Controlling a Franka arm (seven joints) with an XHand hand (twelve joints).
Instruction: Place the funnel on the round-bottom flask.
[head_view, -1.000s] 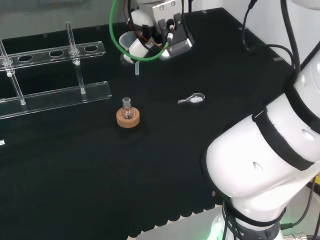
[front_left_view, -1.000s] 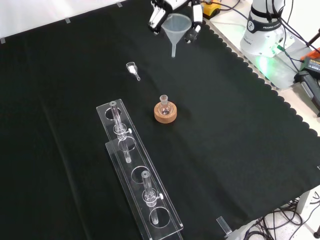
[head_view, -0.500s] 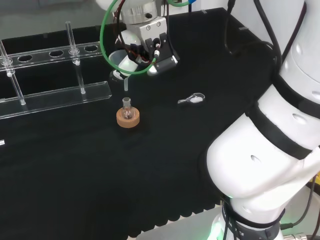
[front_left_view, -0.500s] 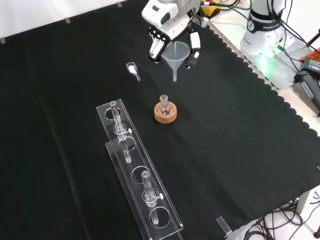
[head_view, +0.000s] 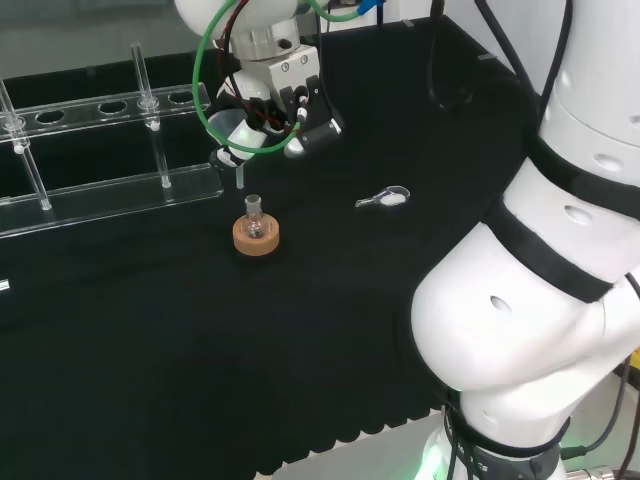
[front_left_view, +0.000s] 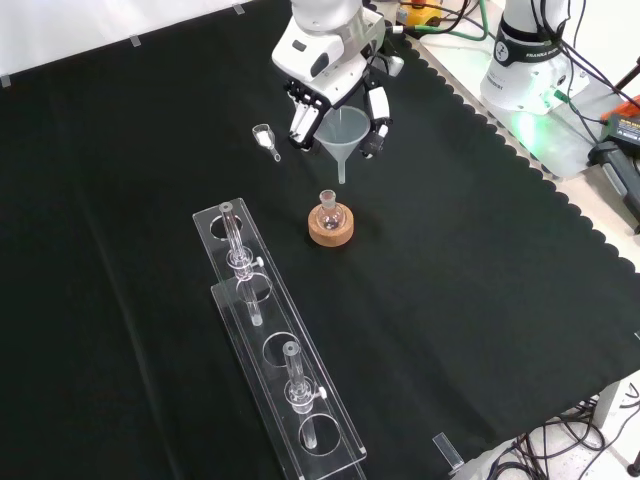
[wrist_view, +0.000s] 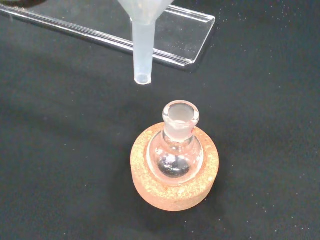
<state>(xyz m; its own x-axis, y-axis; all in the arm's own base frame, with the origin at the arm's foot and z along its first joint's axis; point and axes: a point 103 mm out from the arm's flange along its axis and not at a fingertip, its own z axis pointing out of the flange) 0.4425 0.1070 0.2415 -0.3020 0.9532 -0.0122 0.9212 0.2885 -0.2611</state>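
Hand (front_left_view: 335, 75) grips translucent plastic funnel (front_left_view: 342, 135), fingers curled round its cone; stem apparently just above clear glass round-bottom flask (front_left_view: 330, 211) on cork ring (front_left_view: 330, 230).

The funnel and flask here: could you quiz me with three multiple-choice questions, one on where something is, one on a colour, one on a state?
1. Where is the funnel?
A. Lying on the cloth
B. Held in the robot hand above the flask
C. Standing in the rack

2. What colour is the ring under the flask?
A. Red
B. Blue
C. Cork brown

3. Is the funnel's stem in the flask's neck?
A. Yes, fully seated
B. No, its tip hangs clear of the neck
C. It lies across the neck

Answers: 1 B, the front view shows fingers on both sides of the funnel's cone. 2 C, the wrist view shows a tan cork stand. 3 B, the wrist view shows the tip apart from the open neck.
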